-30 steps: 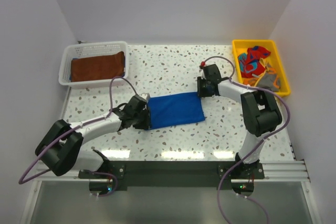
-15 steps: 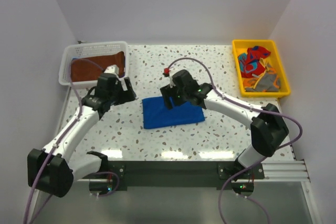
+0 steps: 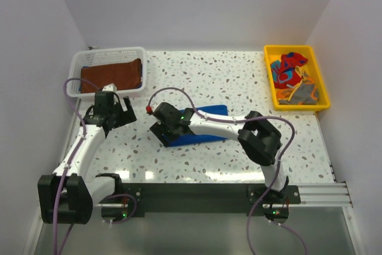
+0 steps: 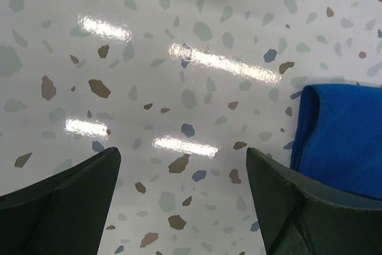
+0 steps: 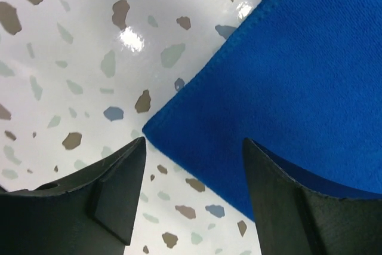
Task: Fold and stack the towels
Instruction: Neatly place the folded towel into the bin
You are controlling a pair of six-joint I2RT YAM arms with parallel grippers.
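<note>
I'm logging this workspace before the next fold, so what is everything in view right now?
Table: one, white with coloured speckles, under everything.
Blue towel: one, royal blue, folded, mid-table, partly under the right arm.
Basket: one, white lattice, far left corner.
Brown towel: one, rust-brown, flat in the basket.
Tray: one, yellow, far right corner.
Crumpled towels: at least two, red-and-blue and orange-and-grey, heaped in the tray.
Left gripper: one, dark, open over bare table left of the blue towel.
Right gripper: one, dark, open above the blue towel's corner.
</note>
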